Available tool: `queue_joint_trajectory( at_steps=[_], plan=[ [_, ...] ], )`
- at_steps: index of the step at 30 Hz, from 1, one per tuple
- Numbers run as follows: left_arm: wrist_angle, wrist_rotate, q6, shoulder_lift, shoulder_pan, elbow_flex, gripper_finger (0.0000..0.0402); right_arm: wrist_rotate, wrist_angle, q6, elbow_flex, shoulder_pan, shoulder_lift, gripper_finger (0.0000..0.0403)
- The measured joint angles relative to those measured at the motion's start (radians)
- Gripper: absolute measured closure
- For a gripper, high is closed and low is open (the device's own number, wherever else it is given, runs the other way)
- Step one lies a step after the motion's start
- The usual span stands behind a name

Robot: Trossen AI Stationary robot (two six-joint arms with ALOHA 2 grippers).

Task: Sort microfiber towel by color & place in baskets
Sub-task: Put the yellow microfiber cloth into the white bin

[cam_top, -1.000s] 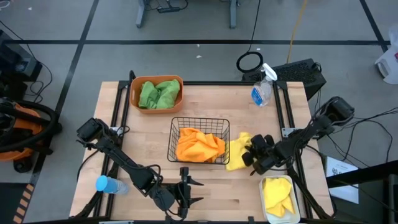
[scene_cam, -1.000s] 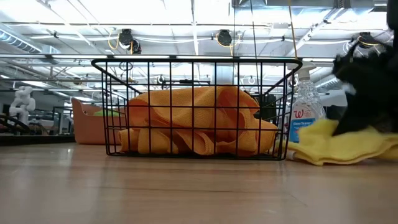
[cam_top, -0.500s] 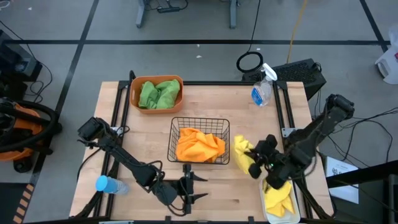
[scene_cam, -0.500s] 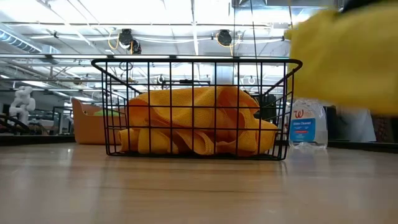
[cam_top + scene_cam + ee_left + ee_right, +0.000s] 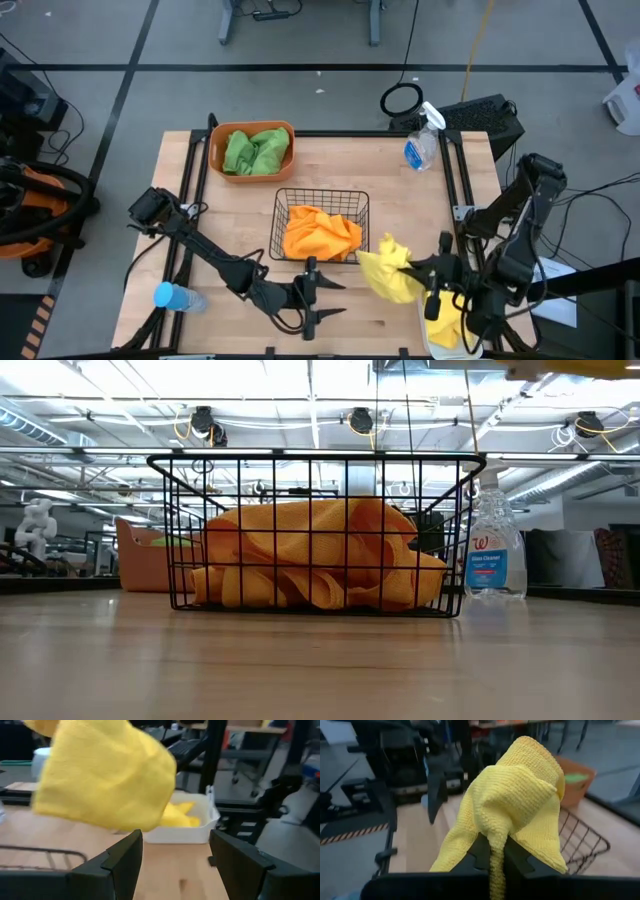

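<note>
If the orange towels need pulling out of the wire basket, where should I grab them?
Judging by the high view, come straight down through the black wire basket's open top and pinch the highest fold of the orange towels. The mesh walls block any side approach, and the bunched ridges offer an easy pinch.

1. We see the right gripper [image 5: 420,268] has pulled back from beside the black wire basket [image 5: 320,225] toward the table's near edge, next to the white bin [image 5: 428,335].
2. We note the yellow towel [image 5: 388,272] it grips has left the tabletop and now hangs lifted, near the bin.
3. We find that towel almost gone from the low view, only a sliver at the top.
4. We see the left gripper [image 5: 318,295] has moved rightward along the near edge.
</note>
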Motion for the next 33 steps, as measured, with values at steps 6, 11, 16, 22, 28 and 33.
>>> queue_joint_trajectory(
  at_steps=[6,11,16,22,28,33],
  plan=[
    [0.016,0.018,-0.027,0.0,0.007,0.0,0.0165,0.127,0.188,-0.164,0.0,0.004,0.056,0.0399],
    [0.054,-0.001,-0.083,0.022,0.025,0.0,0.0165,0.202,0.337,-0.33,0.0,0.003,0.088,0.0398],
    [0.208,-0.002,-0.049,0.08,0.044,0.0,0.0165,0.227,0.428,-0.419,0.0,-0.003,0.118,0.0397],
    [0.301,-0.003,0.001,0.102,0.068,0.0,0.0165,0.225,0.463,-0.429,0.0,-0.025,0.157,0.0397],
    [0.309,-0.001,-0.009,0.102,0.084,0.0,0.0165,0.224,0.472,-0.429,0.0,-0.051,0.184,0.0397],
    [0.306,0.0,-0.056,0.102,0.099,0.0,0.0165,0.207,0.488,-0.429,0.0,-0.06,0.186,0.0396]
  ],
)
